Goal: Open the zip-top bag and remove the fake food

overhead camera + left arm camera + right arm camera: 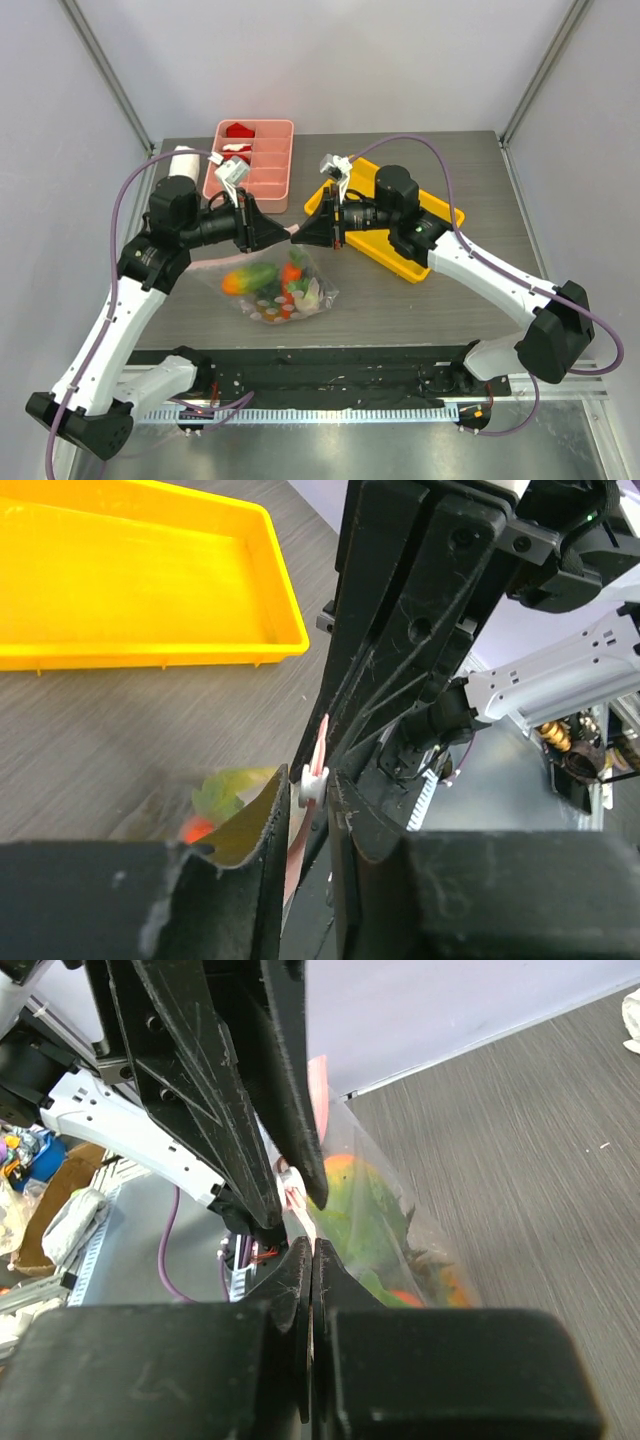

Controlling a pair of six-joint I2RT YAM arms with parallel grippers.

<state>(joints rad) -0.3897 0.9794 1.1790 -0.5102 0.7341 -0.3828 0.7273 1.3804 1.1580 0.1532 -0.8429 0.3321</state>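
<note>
Jaws of both arms meet tip to tip above the worktop (420, 300), level with each other and almost touching. The left jaws are narrow, and the pink zip strip (320, 742) of the bag (285, 300) passes between their fingers, so they appear to be pinching that edge. The right jaws are pressed together with no gap showing. The clear film comes out just past their tips, so they seem to hold the bag's lip, though the contact itself is hidden.

The move turns on one relation: the bag hangs from the meeting point, down and toward the arm bases, clear of the worktop. The toy food (262, 277) is bunched in the low end, well below both sets of jaws. From above, the strip's long axis seems to run from the meeting point back under the left fingers rather than across the gap, but this is faint. Neither arm is nearer, since both are at the mouth. A small white piece (313, 785) sits on the strip just beyond the left fingertips, and it is too small to tell whether it is a slider.

The step in hand looks like parting the mouth, and nothing has come out of the bag.

Beyond the right jaws lies a yellow tray (395, 262). Beyond the left jaws is a pink tray (270, 165), with a rolled towel (185, 160) beside it.

No brand, label or writing can be read on any of these things.
</note>
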